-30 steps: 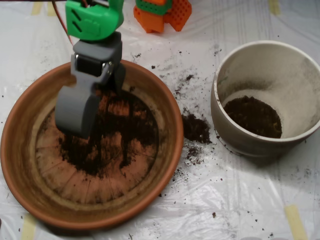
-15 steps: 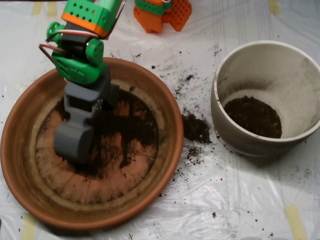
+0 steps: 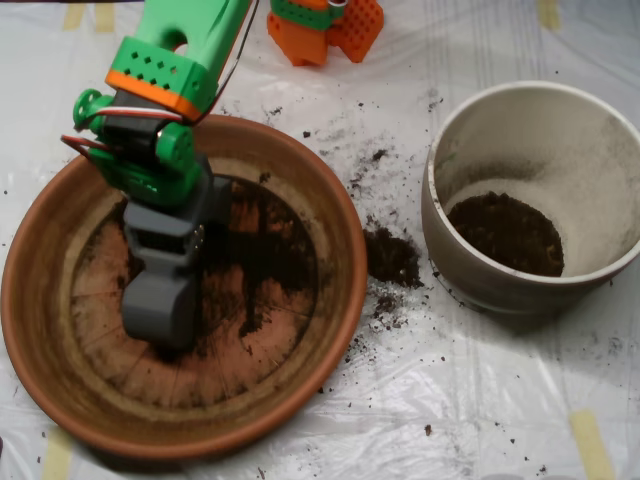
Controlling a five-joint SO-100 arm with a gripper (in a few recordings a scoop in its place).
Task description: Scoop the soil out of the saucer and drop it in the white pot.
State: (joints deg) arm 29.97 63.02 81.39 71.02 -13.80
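The terracotta saucer (image 3: 60,330) fills the left half of the overhead view. Dark soil (image 3: 265,255) lies smeared across its base, mostly in the middle and toward the back. My grey scoop (image 3: 160,310) is down inside the saucer, left of centre, with its tip resting on the base at the soil's edge. The green and orange arm (image 3: 160,90) reaches in from the top left. The white pot (image 3: 600,170) stands at the right with a mound of soil (image 3: 505,232) in its bottom.
A spilled clump of soil (image 3: 392,258) lies on the white plastic sheet between saucer and pot, with crumbs scattered around. An orange and green block (image 3: 325,25) stands at the top edge. Tape strips (image 3: 590,440) mark the sheet.
The arm has swung further over the saucer and pitched down. The scoop has come down onto the base into the soil's left edge.
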